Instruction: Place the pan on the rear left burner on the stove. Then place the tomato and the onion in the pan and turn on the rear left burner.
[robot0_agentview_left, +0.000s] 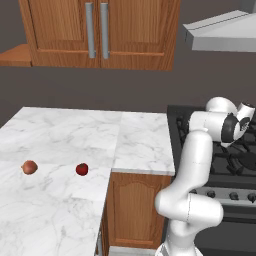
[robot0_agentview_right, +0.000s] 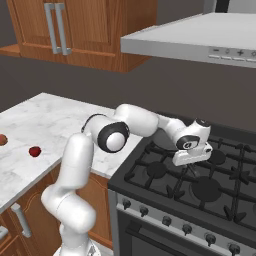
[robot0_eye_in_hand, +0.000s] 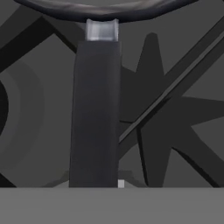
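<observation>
Step one was in hand. Your gripper (robot0_agentview_right: 192, 159) hung low over the stove (robot0_agentview_right: 165, 187), centre-right of frame; the pan's handle (robot0_eye_in_hand: 96, 113) ran up mid-frame, but grip could not be judged. Tomato (robot0_agentview_left: 82, 169) and onion (robot0_agentview_left: 29, 167) waited lower left. Next, seat the pan, then release.

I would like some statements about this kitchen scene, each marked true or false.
1. The tomato lies in the pan. False: it lies on the counter.
2. The onion and the tomato are apart, both on the counter. True.
3. The gripper is over the stove. True.
4. The cabinet doors above the counter are open. False: they are closed.
5. In the hand view, the pan handle runs up to the pan rim over the grate. True.
</observation>
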